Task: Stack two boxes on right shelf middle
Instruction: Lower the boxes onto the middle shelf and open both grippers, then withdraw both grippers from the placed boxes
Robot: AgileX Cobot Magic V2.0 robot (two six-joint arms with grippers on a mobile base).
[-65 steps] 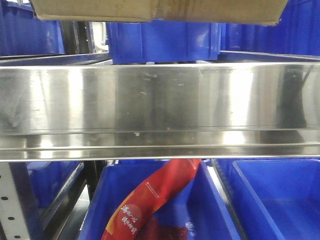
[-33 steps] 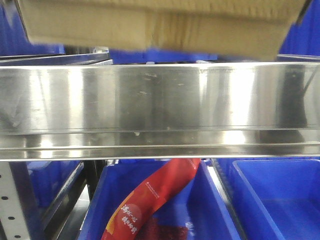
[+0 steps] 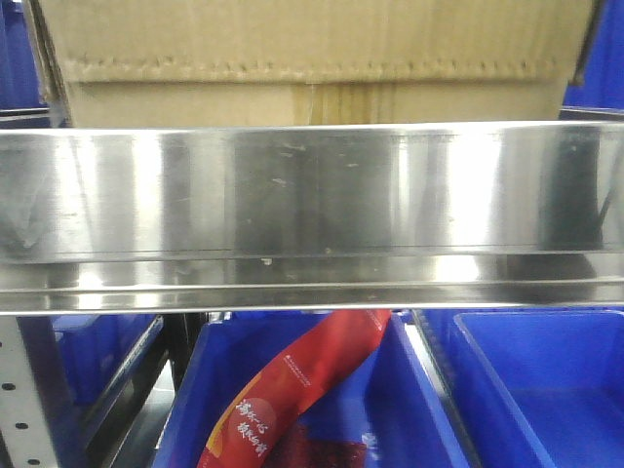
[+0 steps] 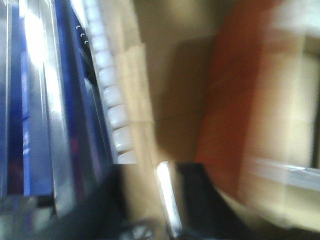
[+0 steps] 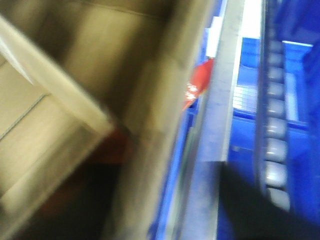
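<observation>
Cardboard box (image 3: 312, 58) fills the 12 o'clock band of front view, bottom edge hidden behind the steel shelf rail (image 3: 312, 190); can't tell if it's resting or just above. Looks light but bulky, walls flex, tape seam slick, so prob. best squeezed on opposite side faces, low. Wrist views badly blurred; pincers not discernible, grip state can't tell. Blue bins (image 3: 526, 390) and red packet (image 3: 292, 400) at 6 o'clock below, not obstructing.

Front view faces the shelf (image 3: 312, 195) rail level, close up; both wrist views (blurred) press near the box (image 3: 312, 58), sharing it.
</observation>
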